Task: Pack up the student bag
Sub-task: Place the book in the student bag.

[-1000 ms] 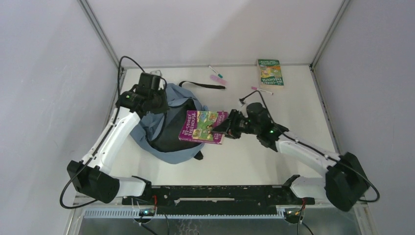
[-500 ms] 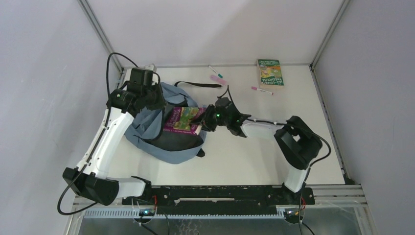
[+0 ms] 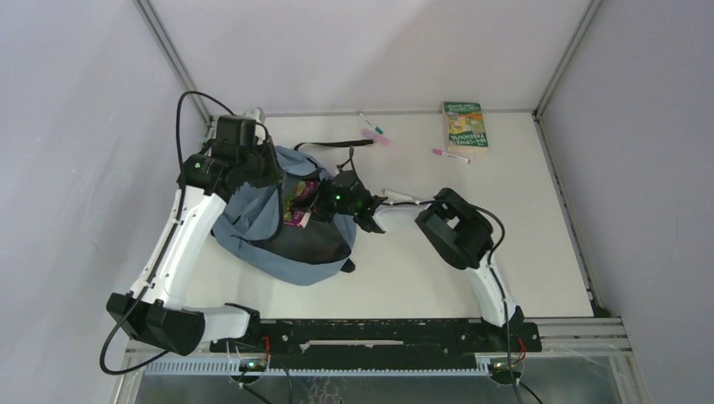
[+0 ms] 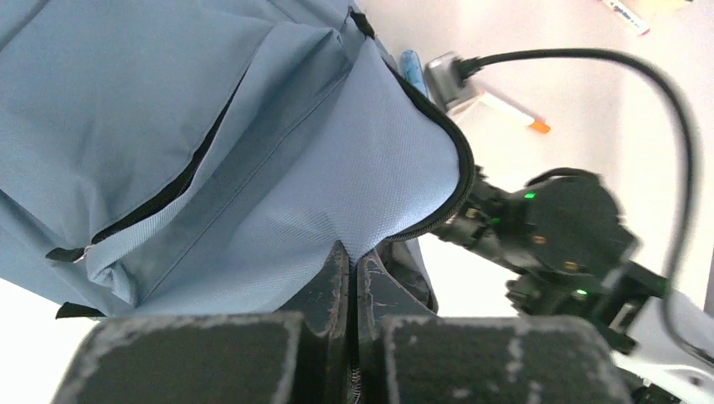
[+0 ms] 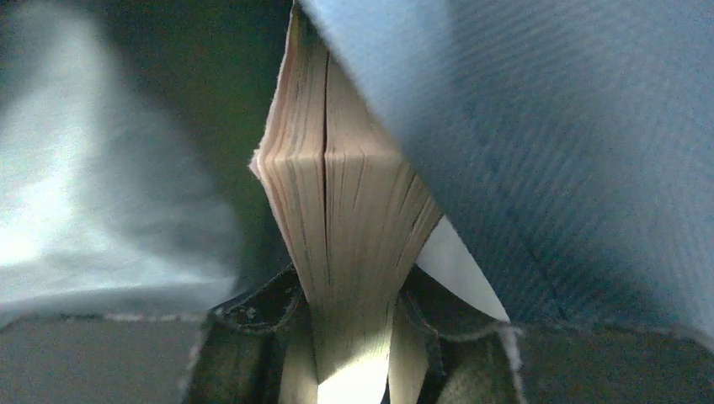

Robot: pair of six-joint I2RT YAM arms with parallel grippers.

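The slate-blue student bag [image 3: 253, 240] lies at the left of the table with its mouth open to the right. My left gripper [image 3: 265, 175] is shut on the bag's upper flap [image 4: 370, 177] near the zipper edge, holding it up, with the fabric pinched between the jaws of the left gripper [image 4: 354, 257]. My right gripper [image 3: 324, 200] is shut on a purple-and-green paperback book [image 3: 298, 204], which is mostly inside the bag's mouth. In the right wrist view the book's page edges [image 5: 345, 210] stand between the fingers of the right gripper [image 5: 349, 337], with blue bag fabric [image 5: 556, 126] over them.
A green book [image 3: 465, 124] lies at the back right, with a pink marker [image 3: 450, 155] just in front of it. A pen [image 3: 370, 124] and a pink eraser [image 3: 375, 137] lie near the back edge. The bag's black strap [image 3: 337, 146] trails toward them.
My right gripper has carried the book leftward from outside the bag into its mouth, the arm stretching far left. My left gripper has drawn the flap slightly up.
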